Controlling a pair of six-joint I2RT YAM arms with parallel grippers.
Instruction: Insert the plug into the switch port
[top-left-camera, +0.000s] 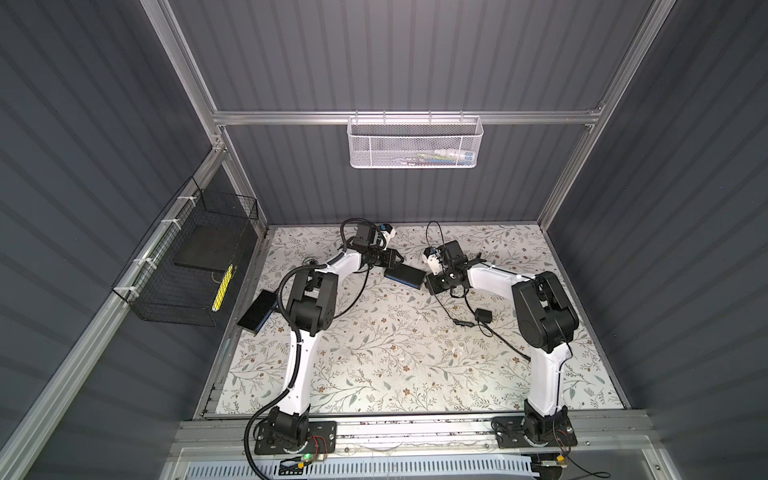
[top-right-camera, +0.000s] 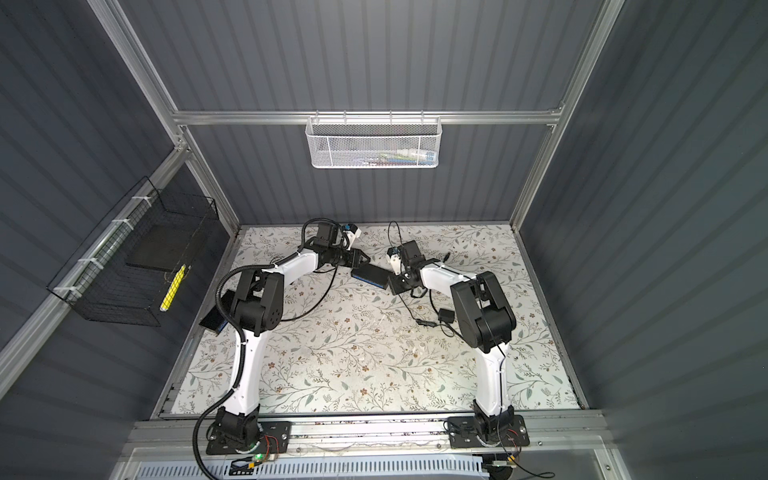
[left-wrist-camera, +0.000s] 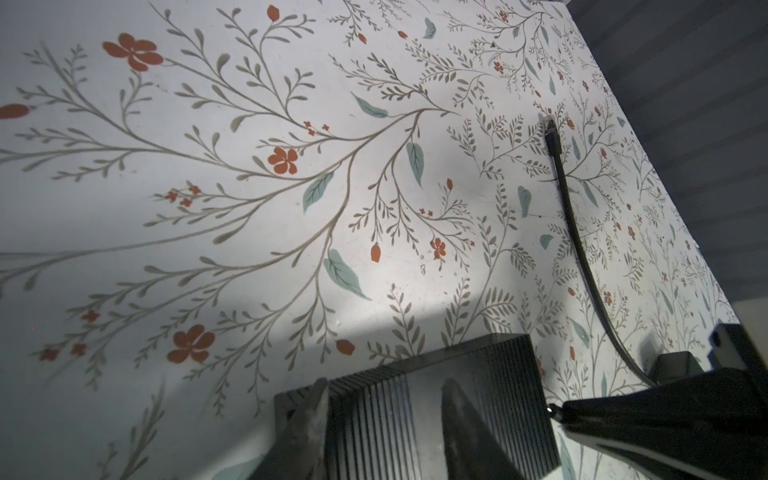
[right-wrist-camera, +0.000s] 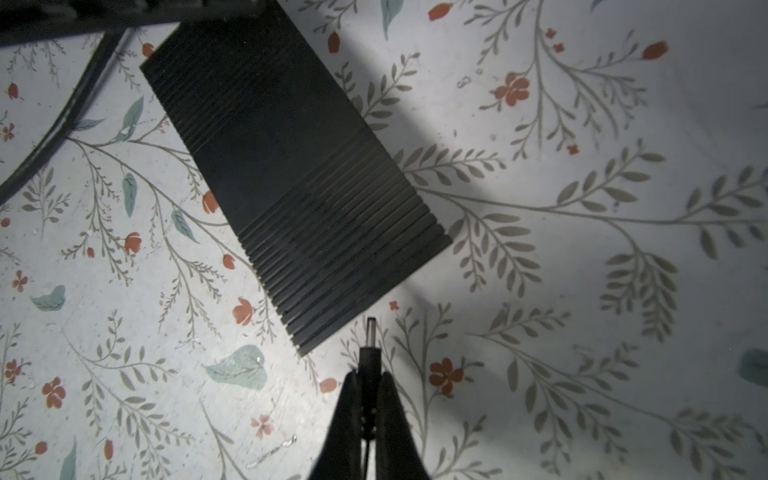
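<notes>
Right wrist view: the right gripper (right-wrist-camera: 368, 380) is closed tight on the plug (right-wrist-camera: 370, 332), a small, stiff barrel with a bare metal tip. It looks light and easy to twist out of line, so holding the black collar just behind the tip seems right. The tip sits just beside the near end of the switch box (right-wrist-camera: 291, 187) and is not yet in. The switch port itself is hidden.

The box is flat and ribbed, and probably light enough to slide when pushed. The left gripper (left-wrist-camera: 384, 382) has its fingers apart over the box's other end, but I cannot tell whether they clamp it.

Both top views show two such boxes. One lies between the grippers and a spare box (top-left-camera: 257, 312) sits at the desk (top-left-camera: 374, 353) edge. There is one held plug and one power adapter (top-left-camera: 483, 316).
</notes>
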